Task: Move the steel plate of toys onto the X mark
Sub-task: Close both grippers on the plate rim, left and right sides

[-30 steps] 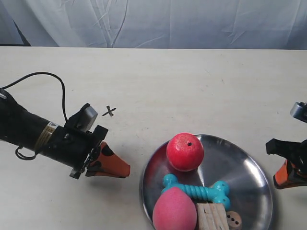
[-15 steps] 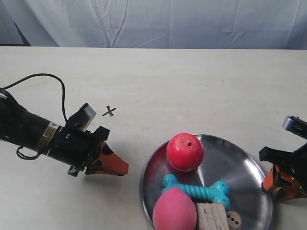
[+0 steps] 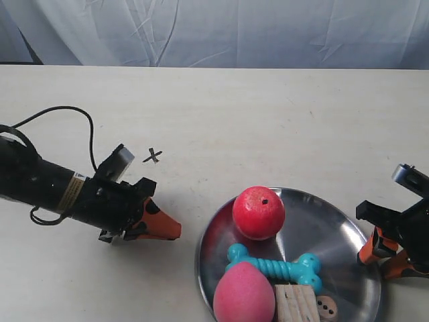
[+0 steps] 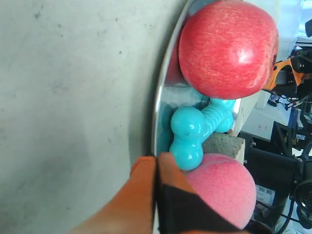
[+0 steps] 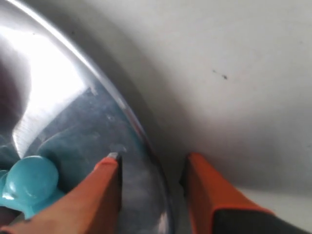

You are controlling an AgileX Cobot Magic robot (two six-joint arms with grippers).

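Steel plate point(image 3: 348, 241) with toys point(image 3: 258, 212) sits on the desk point(image 3: 268, 114), apart from the X mark point(image 3: 154, 155); right tool point(image 5: 153, 161) has moved in, parted astride its rim (unclamped), left tool point(image 4: 156, 163) pinched empty nearby, so grip likely next.

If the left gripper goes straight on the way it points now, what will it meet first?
Most likely the plate rim: the left gripper, fingers shut, points at it from just outside. Past the rim lies the bone. The remaining gap is hard to judge.
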